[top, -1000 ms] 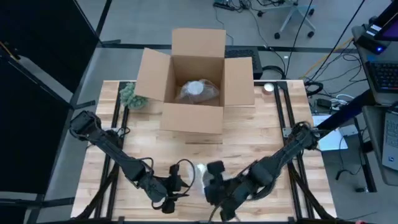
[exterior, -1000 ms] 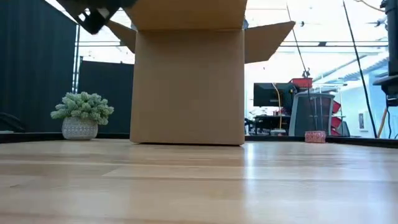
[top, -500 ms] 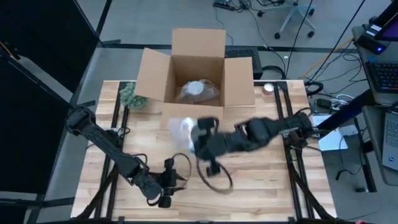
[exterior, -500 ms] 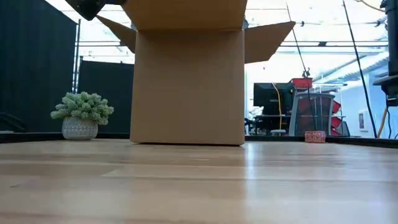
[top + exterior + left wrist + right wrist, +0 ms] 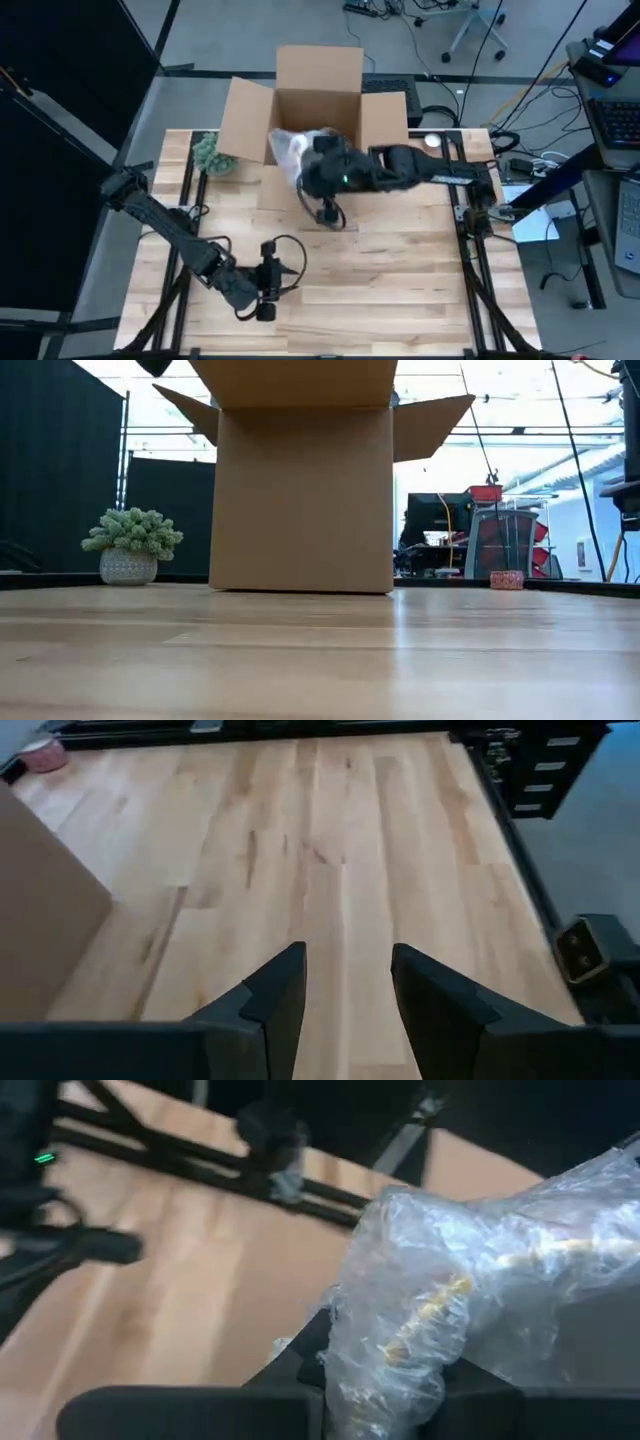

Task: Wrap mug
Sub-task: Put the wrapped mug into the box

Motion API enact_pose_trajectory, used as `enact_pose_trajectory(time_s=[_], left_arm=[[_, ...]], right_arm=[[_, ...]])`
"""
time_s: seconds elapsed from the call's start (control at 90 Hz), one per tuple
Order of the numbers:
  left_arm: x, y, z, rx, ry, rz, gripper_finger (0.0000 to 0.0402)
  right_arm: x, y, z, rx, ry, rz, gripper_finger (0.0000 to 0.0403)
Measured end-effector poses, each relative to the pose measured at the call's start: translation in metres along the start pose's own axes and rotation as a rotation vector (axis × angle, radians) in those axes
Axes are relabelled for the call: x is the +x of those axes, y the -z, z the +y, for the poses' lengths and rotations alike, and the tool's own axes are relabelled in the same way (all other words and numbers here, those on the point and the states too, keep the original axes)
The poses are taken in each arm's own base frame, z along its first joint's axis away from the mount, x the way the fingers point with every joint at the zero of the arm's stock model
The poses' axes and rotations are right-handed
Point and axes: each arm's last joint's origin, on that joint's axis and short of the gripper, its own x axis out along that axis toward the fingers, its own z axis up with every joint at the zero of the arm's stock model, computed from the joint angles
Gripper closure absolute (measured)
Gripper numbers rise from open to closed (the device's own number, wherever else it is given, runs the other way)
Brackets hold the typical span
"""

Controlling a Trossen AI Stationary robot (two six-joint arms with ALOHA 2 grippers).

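Observation:
The mug shows only as a bundle of clear bubble wrap [image 5: 290, 150], held in the air over the near left corner of the open cardboard box [image 5: 318, 110]. My right gripper [image 5: 308, 168] is shut on it; its wrist view shows the crinkled wrap [image 5: 470, 1280] with yellowish marks inside. The mug itself is hidden by the wrap. My left gripper [image 5: 285, 277] stands open low over the table's near left part, with bare wood between its fingers [image 5: 290, 990]. My right gripper pinches the wrapped bundle's lower bulge [image 5: 385, 1365] between its two fingers [image 5: 300, 1365], several layers of wrap bunched together. The arm reaches in from the table's right side. The bundle is lifted clear of the table, and most of it sticks out beyond the fingertips.
The box stands at the table's far middle with all flaps spread [image 5: 300, 490]. A small potted plant [image 5: 208, 152] sits to its left, a pink tape roll [image 5: 432, 141] to its right. Bare wood spans the middle and near table [image 5: 400, 270].
My right gripper has swung from the table's near edge up and toward the far edge, carrying the wrapped bundle lifted clear to the box's near left corner. My left gripper, which was right beside the bundle, has drawn back a little toward the table's left.

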Motion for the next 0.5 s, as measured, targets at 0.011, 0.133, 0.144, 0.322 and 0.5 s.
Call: enact_pose_trajectory(time_s=[0.011,0.133,0.144,0.322,0.5], left_arm=[[0.000,0.000,0.001,0.001,-0.003,0.003,0.0263],[0.004,0.002,0.008,0.036,-0.033,0.037,0.0263],[0.004,0.002,0.009,0.039,-0.037,0.041,0.0263],[0.012,0.010,0.021,0.077,-0.082,0.086,0.0263],[0.017,0.019,0.028,0.100,-0.087,0.125,0.0263]], right_arm=[[0.001,0.001,-0.003,0.005,0.007,0.002,0.0371],[0.019,0.014,-0.038,0.080,0.097,0.039,0.0371],[0.022,0.015,-0.041,0.088,0.106,0.043,0.0371],[0.074,0.048,-0.079,0.195,0.157,0.132,0.0371],[0.119,0.083,-0.111,0.365,0.110,0.179,0.0371]])
